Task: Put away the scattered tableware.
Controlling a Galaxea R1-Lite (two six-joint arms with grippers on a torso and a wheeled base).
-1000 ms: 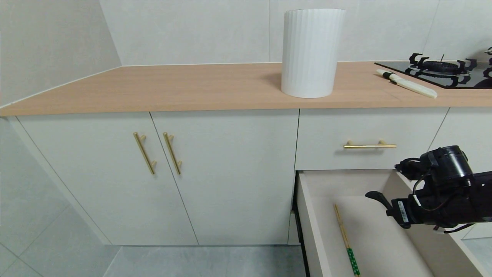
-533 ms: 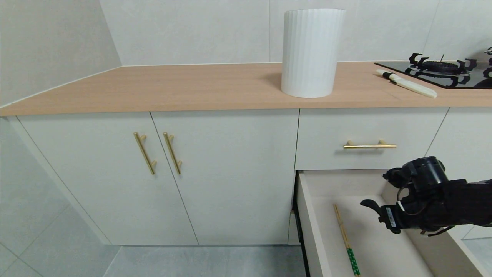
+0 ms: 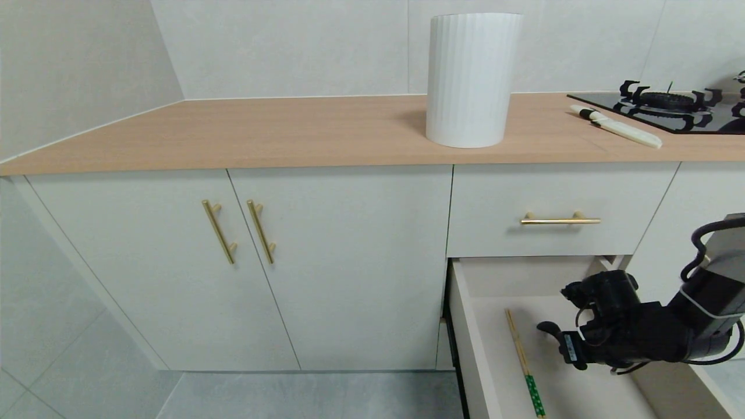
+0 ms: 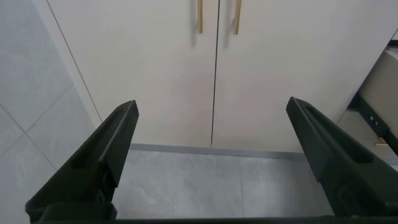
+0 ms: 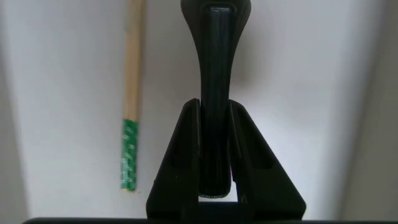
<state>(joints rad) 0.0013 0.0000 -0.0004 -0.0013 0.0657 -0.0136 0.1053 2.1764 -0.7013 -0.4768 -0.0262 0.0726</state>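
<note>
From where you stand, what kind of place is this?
Most likely a home kitchen: a wooden countertop with a gas hob and knife, cabinets below, and an open drawer holding chopsticks.

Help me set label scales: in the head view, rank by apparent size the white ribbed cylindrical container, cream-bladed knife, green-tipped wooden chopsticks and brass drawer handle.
1. white ribbed cylindrical container
2-3. cream-bladed knife and green-tipped wooden chopsticks: alike; chopsticks are nearer the camera, so unranked
4. brass drawer handle

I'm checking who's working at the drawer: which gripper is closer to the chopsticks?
Right. The right gripper, shut on a black utensil, is inside the open drawer just beside the chopsticks. The left gripper hangs open facing the cabinet doors, away from the drawer.
</note>
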